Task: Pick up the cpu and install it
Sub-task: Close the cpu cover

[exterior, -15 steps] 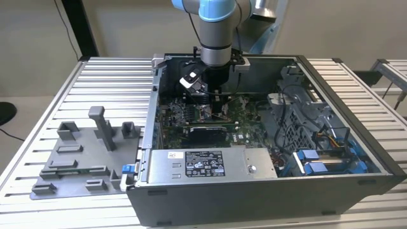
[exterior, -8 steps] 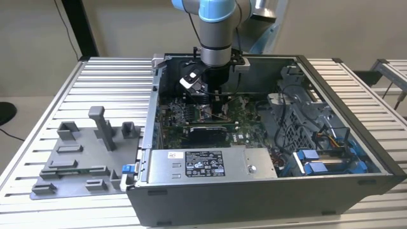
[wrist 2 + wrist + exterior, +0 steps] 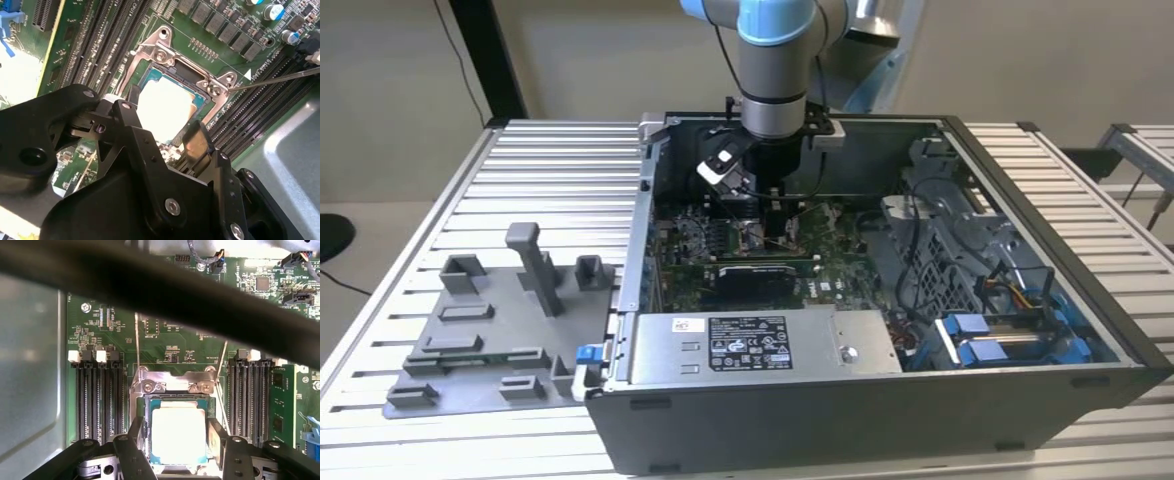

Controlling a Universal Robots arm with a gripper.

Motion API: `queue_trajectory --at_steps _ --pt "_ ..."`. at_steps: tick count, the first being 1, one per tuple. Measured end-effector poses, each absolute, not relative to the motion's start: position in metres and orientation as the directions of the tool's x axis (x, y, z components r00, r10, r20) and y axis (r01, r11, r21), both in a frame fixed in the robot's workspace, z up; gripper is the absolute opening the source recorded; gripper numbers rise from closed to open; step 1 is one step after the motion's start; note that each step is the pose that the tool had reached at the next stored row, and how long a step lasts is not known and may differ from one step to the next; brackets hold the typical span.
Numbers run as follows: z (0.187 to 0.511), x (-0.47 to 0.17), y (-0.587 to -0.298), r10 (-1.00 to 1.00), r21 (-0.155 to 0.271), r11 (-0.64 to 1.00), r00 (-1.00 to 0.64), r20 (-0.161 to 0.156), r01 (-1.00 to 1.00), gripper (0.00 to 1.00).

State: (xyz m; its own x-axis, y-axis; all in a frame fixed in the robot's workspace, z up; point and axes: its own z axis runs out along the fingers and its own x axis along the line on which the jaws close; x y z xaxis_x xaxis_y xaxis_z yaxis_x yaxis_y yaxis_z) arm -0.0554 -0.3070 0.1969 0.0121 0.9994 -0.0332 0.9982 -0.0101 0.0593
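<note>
Memory slots [image 3: 97, 400] outside one finger. Gripper [image 3: 177, 440] low inside computer case [image 3: 881, 425], fingers [image 3: 136, 432] open around two opposite edges of cpu [image 3: 177, 430]. Pale-topped cpu lies flat between fingers, within socket [image 3: 175, 386] on green motherboard [image 3: 170, 340]. More memory slots beyond other finger.

Soft, even room light fills the exterior view with faint shadows inside the case [image 3: 854, 420], while in both wrist views glare bleaches the cpu [image 3: 164, 111] [image 3: 178, 434] top to blank white and the pincer [image 3: 165, 120] [image 3: 177, 439] looms dark before it.
</note>
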Motion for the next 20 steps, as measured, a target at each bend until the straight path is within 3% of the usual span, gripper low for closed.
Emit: queue_trajectory --at_steps 9,20 --pt "0.2 -0.055 -0.307 1.0 0.058 -0.01 0.012 -0.026 0.998 1.0" --pt "0.248 -0.055 -0.307 1.0 0.057 -0.011 0.012 -0.026 0.998 1.0"
